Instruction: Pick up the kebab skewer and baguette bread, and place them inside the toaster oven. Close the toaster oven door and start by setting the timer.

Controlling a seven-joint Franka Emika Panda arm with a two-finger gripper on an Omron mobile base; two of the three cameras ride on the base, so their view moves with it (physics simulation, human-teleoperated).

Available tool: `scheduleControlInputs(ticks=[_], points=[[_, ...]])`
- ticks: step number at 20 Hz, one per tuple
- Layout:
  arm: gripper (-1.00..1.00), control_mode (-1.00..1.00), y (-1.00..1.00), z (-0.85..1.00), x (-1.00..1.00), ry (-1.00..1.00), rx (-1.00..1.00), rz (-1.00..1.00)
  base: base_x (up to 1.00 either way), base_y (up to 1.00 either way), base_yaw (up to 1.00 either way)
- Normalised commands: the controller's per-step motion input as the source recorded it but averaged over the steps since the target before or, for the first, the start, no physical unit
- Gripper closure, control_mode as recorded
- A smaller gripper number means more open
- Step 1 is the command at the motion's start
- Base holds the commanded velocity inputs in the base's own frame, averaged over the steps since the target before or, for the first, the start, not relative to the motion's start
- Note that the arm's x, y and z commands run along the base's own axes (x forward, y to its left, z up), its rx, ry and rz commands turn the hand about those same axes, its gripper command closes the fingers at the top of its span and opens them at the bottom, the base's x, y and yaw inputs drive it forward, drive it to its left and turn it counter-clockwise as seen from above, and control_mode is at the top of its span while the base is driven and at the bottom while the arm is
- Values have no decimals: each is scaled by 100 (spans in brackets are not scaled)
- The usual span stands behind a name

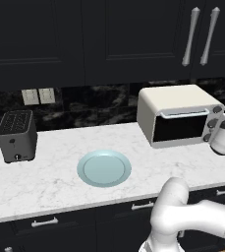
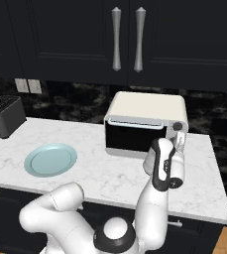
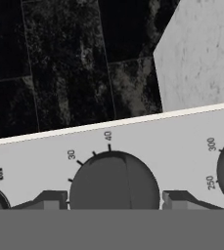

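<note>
The gripper (image 3: 112, 200) is straddling the timer knob (image 3: 114, 181) on the toaster oven (image 1: 175, 115), fingertips (image 3: 49, 199) flanking it, seemingly pinching. The oven is sitting toward the counter's (image 1: 55, 177) back right, door (image 1: 180, 125) shut, facing the front edge, long axis running along the backsplash. That rigid, smooth knob probably wants a firm two-sided pinch.

Between the pincer's (image 3: 112, 201) dark matt fingertips (image 3: 49, 199) sits a smooth dark grey knob (image 3: 114, 183) on the toaster oven (image 1: 175, 101), whose cream-white shell looks like matt enamel, with a glossy dark glass toaster oven door (image 1: 179, 127) and a silvery metal bar handle (image 1: 183, 113) beside the pincer. The surface (image 1: 50, 179) under the pincer is polished white marble with grey veining, and well away from it lie a smooth pale blue glazed plate (image 1: 104, 168) and a dark grey matt toaster (image 1: 16, 136)
</note>
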Motion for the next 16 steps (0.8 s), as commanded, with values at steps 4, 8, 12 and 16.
scheduleControlInputs(ticks=[4, 8, 12, 16], points=[[100, -100, 0, 0, -14, 0, 0, -6, 0, 0, 0], [100, -100, 0, 0, -5, 0, 2, -8, 0, 0, 0], [100, -100, 0, 0, 0, 0, 14, -8, 0, 0, 0], [100, -100, 0, 0, 0, 0, 21, -3, 0, 0, 0]])
